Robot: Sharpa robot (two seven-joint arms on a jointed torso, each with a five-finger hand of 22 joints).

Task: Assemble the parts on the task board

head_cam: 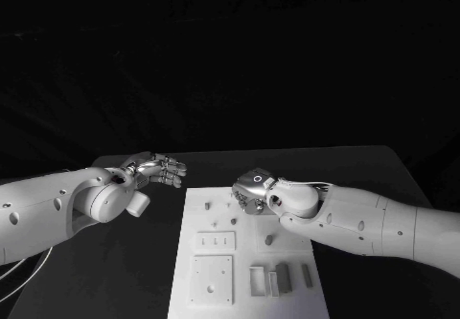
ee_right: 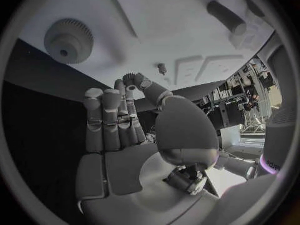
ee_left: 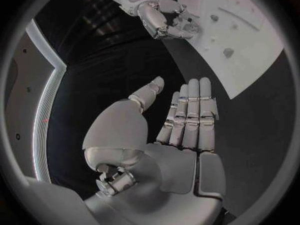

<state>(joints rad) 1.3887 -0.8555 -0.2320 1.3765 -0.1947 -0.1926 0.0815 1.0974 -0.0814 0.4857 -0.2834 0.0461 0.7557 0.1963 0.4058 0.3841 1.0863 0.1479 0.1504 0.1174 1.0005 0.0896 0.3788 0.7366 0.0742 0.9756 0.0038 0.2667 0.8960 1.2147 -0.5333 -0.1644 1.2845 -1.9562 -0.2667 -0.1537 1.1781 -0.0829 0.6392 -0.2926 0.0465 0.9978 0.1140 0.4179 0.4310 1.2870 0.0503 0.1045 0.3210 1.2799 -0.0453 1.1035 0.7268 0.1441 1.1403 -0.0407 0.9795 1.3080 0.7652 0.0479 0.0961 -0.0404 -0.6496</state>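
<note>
The white task board (head_cam: 288, 302) lies in the middle of the black table. My right hand (head_cam: 254, 191) hovers over its far end. In the right wrist view, the thumb and a fingertip of the right hand (ee_right: 128, 135) pinch a small dark gear (ee_right: 129, 78) above the board, and the other fingers are curled. A large pale gear (ee_right: 69, 40) sits flat on the board beyond it, and a thin peg (ee_right: 162, 68) stands nearby. My left hand (head_cam: 159, 167) floats over bare table left of the board's far corner. Its fingers (ee_left: 190, 115) are straight and hold nothing.
Short pegs (head_cam: 233, 220) and a stud (head_cam: 269, 239) stand mid-board. Nearer me are a slotted panel (head_cam: 215, 240), a square plate (head_cam: 212, 279) and upright blocks (head_cam: 282, 276). A dark cylinder (ee_right: 225, 17) stands on the board. Black table (head_cam: 115, 266) flanks both sides.
</note>
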